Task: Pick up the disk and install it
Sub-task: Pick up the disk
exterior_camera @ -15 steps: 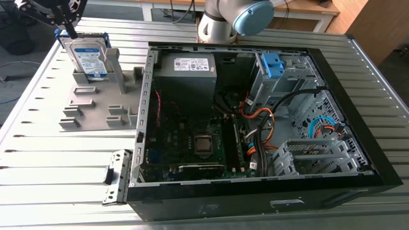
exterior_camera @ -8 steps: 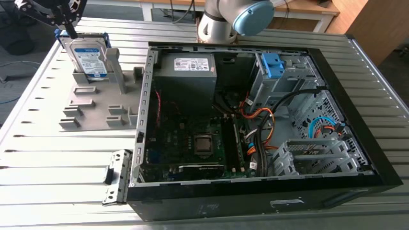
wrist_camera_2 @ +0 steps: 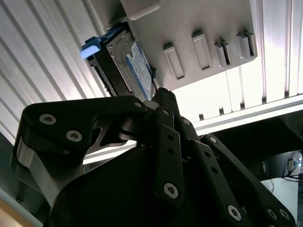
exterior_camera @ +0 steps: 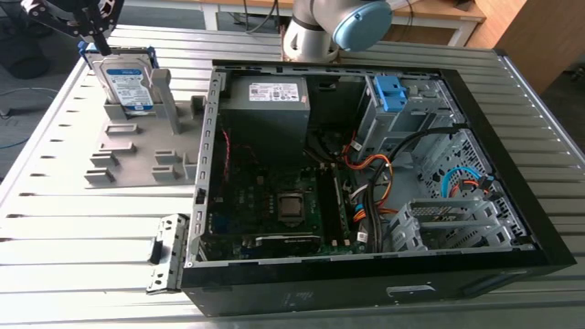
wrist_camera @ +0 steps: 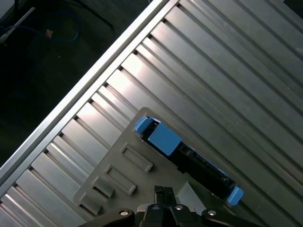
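Gripper (wrist_camera_2: 163,97), closed and empty, is poised with upright disk (wrist_camera_2: 137,71) just beneath; centred, square grasp is advised.

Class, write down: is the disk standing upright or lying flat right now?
Upright: the disk stands on edge in a slot of the grey holder, beside the open computer case, not inside it.

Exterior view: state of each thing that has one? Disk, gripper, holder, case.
disk: standing upright in the grey holder, not yet in the case.
gripper: at the disk's top edge; contact cannot be told.
grey holder: lying flat on the table, carrying the disk.
computer case: lying on its side, side panel off, inside exposed.
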Action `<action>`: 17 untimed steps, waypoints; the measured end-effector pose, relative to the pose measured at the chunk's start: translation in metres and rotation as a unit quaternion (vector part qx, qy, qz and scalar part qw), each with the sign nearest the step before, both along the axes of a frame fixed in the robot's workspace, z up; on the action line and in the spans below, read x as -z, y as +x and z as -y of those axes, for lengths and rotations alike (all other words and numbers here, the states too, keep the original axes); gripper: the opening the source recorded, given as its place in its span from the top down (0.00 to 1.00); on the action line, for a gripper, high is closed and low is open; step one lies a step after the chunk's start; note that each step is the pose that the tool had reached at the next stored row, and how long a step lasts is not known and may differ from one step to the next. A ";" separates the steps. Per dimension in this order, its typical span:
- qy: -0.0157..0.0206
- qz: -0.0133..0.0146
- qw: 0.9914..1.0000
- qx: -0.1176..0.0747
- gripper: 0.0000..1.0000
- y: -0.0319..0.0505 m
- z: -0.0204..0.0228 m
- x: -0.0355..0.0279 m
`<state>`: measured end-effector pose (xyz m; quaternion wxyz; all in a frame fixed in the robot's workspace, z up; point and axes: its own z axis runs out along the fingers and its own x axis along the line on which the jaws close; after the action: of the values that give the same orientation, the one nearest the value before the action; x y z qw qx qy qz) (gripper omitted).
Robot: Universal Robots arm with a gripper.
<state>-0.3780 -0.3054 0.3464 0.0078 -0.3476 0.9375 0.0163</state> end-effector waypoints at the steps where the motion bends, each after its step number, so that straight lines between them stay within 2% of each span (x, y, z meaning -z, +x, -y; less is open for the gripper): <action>1: 0.000 0.000 1.000 -0.001 0.89 0.0000 0.0000 0.0000; 17: 0.000 0.000 1.000 -0.021 0.89 0.0000 0.0000 0.0000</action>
<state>-0.3780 -0.3054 0.3464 0.0073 -0.3669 0.9301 0.0162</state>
